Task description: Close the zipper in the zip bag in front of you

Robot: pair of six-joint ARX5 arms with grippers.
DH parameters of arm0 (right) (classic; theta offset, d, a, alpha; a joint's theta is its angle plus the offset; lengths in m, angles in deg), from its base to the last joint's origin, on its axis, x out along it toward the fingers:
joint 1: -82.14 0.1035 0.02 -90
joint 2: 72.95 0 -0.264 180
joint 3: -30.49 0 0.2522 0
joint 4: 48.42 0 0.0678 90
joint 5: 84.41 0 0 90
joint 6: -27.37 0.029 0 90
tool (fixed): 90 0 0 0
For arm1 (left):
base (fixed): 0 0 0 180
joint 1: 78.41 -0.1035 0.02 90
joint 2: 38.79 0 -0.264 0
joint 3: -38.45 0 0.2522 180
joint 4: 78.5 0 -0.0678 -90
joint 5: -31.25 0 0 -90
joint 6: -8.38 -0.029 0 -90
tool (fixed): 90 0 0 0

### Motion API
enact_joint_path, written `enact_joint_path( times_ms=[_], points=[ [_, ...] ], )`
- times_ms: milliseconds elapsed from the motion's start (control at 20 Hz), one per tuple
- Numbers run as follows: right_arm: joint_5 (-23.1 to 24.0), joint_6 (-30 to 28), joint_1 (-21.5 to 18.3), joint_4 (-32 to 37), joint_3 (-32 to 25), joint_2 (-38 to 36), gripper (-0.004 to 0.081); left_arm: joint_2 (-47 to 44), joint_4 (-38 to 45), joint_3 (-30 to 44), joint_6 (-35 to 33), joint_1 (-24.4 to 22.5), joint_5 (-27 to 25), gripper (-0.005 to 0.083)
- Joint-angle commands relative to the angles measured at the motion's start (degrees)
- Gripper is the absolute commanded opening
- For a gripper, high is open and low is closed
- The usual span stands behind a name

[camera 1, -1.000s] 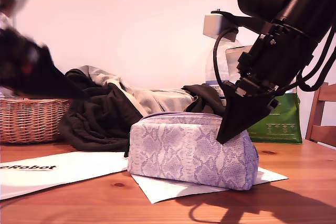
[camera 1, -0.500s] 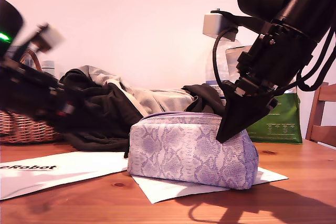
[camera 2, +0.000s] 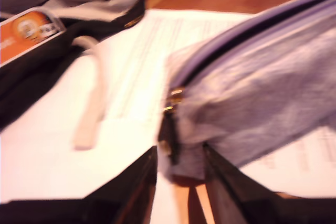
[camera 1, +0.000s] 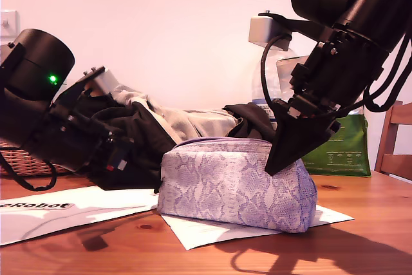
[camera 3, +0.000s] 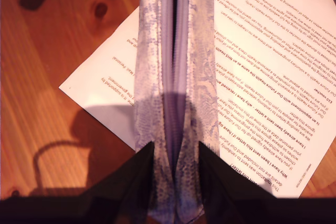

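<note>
The zip bag (camera 1: 238, 185), a lilac-and-cream snakeskin pouch, lies on a sheet of paper in the middle of the table. Its purple zipper (camera 1: 215, 140) runs along the top. My second gripper (camera 1: 275, 167) comes down from the exterior view's right and is shut on the bag's top at that end; its wrist view shows the zipper line (camera 3: 173, 51) running between its fingers (camera 3: 137, 171). My first gripper (camera 1: 149, 170) is at the bag's other end, open. In its blurred wrist view the gold slider (camera 2: 173, 98) and dark pull tab (camera 2: 169, 145) sit just ahead of my first gripper (camera 2: 180, 149).
A black clothing heap (camera 1: 138, 127) lies behind the bag, with a wicker basket (camera 1: 22, 159) at the exterior view's left. A green bag (camera 1: 341, 149) and a clear bottle (camera 1: 270, 88) stand behind the second arm. White paper sheets (camera 1: 71, 207) cover the wooden table (camera 1: 367, 230).
My first arm has swung down from high at the exterior view's left to the bag's pull-tab end. The second arm and the bag have not moved.
</note>
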Motion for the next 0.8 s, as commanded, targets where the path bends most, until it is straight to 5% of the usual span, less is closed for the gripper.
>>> enact_joint_path(
  times_ms=[0, 750],
  points=[
    [-0.24, 0.15, 0.31, 0.61, -0.17, 0.76, 0.0209, 0.92, 0.63, -0.76, 0.00, 0.11, -1.33, 0.0237],
    [-0.24, 0.17, 0.31, 1.11, -0.17, 0.76, 0.0209, 1.62, 0.68, -1.27, 1.53, 1.66, -3.63, 0.0228]
  ],
)
